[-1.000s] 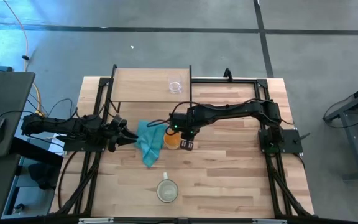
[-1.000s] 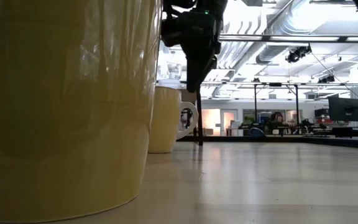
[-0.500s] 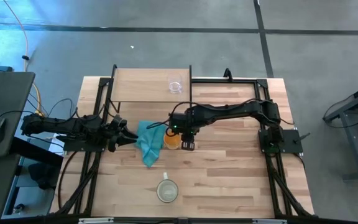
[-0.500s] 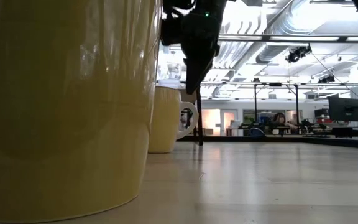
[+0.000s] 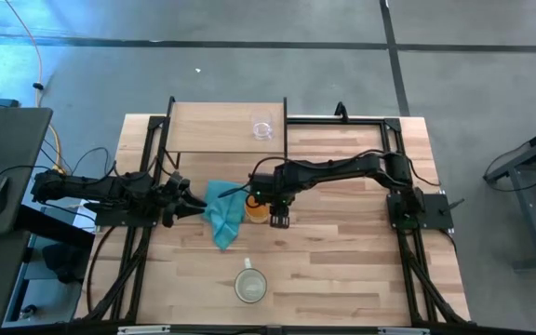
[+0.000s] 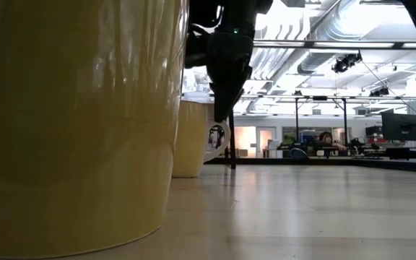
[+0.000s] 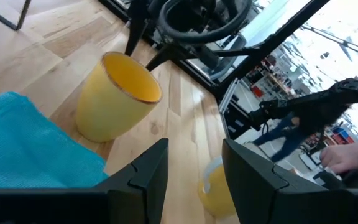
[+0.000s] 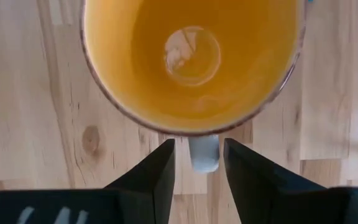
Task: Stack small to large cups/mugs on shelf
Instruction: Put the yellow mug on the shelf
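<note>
Nearest the front edge of the plank tabletop (image 5: 342,270), the cream-white mug (image 5: 249,285) is standing upright and alone, well apart from both arms. Farther in, at mid-table, the right gripper (image 5: 280,216) is hanging over the orange mug (image 5: 258,209), pointing down; its fingers (image 8: 149,180) are standing parted on either side of the mug's pale handle (image 8: 204,153), which is lying in the gap between them, and whether they are touching it is not clear. Just left of that mug the teal cloth (image 5: 221,212) is lying crumpled, and at its left edge the left gripper (image 5: 192,207) is held well above the table, its fingers (image 7: 143,182) spread apart with nothing between them, aimed toward the orange mug beyond the cloth. At the far side, the shelf (image 5: 212,126) is carrying one clear glass cup (image 5: 262,128), standing near its right end, well apart from either gripper. In all, three vessels are showing: one glass cup, one orange mug, one cream-white mug.
</note>
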Controlling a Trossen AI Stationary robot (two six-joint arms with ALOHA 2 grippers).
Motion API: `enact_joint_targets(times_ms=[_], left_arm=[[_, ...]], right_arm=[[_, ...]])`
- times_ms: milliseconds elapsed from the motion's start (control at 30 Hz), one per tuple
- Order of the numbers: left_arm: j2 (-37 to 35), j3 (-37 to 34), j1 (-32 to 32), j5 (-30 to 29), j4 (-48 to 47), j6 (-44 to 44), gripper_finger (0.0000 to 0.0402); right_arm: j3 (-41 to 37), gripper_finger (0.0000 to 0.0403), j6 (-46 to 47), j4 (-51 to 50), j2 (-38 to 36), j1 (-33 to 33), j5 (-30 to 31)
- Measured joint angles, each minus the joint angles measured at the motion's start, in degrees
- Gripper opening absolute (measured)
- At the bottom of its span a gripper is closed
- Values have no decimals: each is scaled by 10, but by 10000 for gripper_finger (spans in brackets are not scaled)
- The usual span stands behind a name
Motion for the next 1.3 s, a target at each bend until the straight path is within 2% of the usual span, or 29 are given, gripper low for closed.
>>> enact_joint_targets(times_ms=[167,433,667,867,1300], left_arm=[[0,0,0,-4,-5,0,138],[0,0,0,-4,-5,0,138],[0,0,0,-4,-5,0,138],[0,0,0,-4,-5,0,138],[0,0,0,-4,-5,0,138]], right_arm=[[0,123,0,11,0,0,0],[0,65,7,8,2,0,-5],[0,59,15,9,2,0,-5],[1,12,15,7,2,0,-6],[1,10,15,9,2,0,-5]])
